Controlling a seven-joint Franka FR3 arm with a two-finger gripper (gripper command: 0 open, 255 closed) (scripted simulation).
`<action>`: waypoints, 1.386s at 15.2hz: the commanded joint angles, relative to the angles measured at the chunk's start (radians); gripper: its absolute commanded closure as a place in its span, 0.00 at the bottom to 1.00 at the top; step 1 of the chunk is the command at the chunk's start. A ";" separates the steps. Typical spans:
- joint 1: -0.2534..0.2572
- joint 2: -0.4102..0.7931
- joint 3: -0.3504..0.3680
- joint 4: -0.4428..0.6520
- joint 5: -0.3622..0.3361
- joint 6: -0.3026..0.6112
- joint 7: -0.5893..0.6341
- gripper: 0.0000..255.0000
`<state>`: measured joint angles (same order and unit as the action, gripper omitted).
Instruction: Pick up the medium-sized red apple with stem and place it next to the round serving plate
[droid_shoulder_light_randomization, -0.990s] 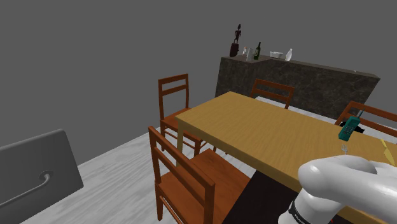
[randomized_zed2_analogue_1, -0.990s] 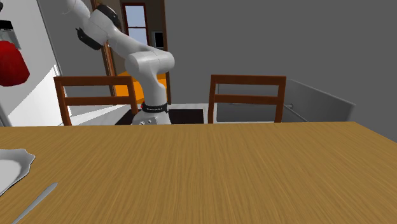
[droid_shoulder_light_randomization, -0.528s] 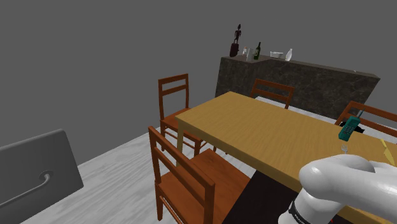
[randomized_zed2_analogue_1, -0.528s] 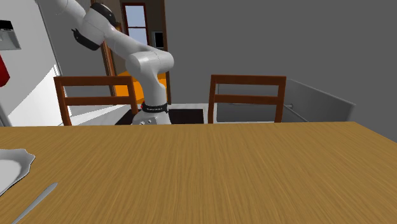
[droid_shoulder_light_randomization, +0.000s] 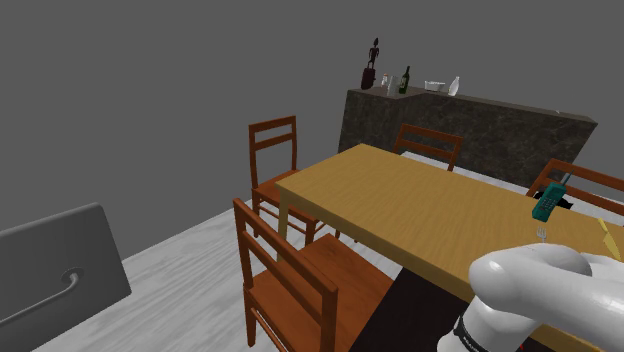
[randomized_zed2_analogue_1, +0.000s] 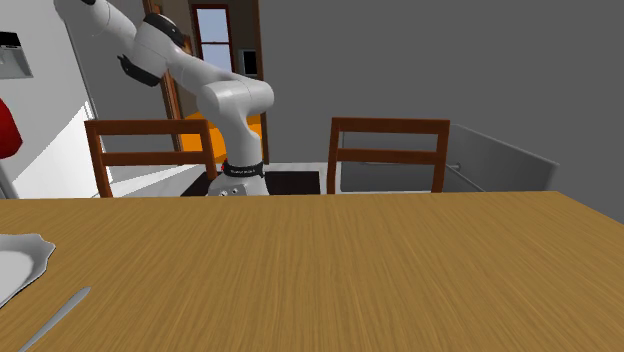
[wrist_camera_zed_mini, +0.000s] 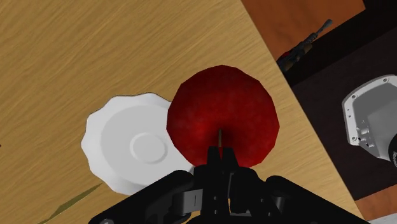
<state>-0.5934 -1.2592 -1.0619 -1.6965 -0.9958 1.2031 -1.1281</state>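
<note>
Red apple (wrist_camera_zed_mini: 222, 114): hangs clear of the tabletop (wrist_camera_zed_mini: 76, 57), directly ahead of the gripper (wrist_camera_zed_mini: 219, 160). Points its stem (wrist_camera_zed_mini: 220, 137) straight back at the fingers, which puts the stem axis in line with the approach axis. Shows again as a red sliver of apple (randomized_zed2_analogue_1: 6, 130) at the second exterior view's left edge, well above the tabletop (randomized_zed2_analogue_1: 350, 270).

Fingers: drawn together at the stem end, clasping the apple's top. Exact contact patch hard to make out in the wrist view; probably the crown around the stem.

Round white plate (wrist_camera_zed_mini: 137, 149), scalloped rim: lies flat on the tabletop beneath the apple. Seen along the fingers, overlaps with the apple at the rim on the side nearer the table edge. Sits at the second exterior view's lower left (randomized_zed2_analogue_1: 18, 262), with a pale utensil (randomized_zed2_analogue_1: 55, 315) just beside it.

Stage, as judged: carry largely done, release outstanding.

Governing relation for the coming move: bare tabletop between plate rim and table edge, lying off to the side of the present drop line.
- Shift off the rim toward that bare strip before lowering.
- Lower along the stem axis, then part the fingers.

Risks, as judged: touchdown on the scalloped rim, then tilt and roll on release; roll toward the table edge, given the round body.
</note>
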 joint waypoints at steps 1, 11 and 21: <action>-0.011 -0.018 -0.009 -0.030 -0.011 0.016 0.004 1.00; -0.055 -0.094 -0.063 -0.149 -0.068 0.086 0.018 1.00; -0.093 -0.160 -0.131 -0.246 -0.133 0.153 0.024 1.00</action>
<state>-0.6797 -1.4111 -1.1857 -1.9304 -1.1212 1.3485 -1.1038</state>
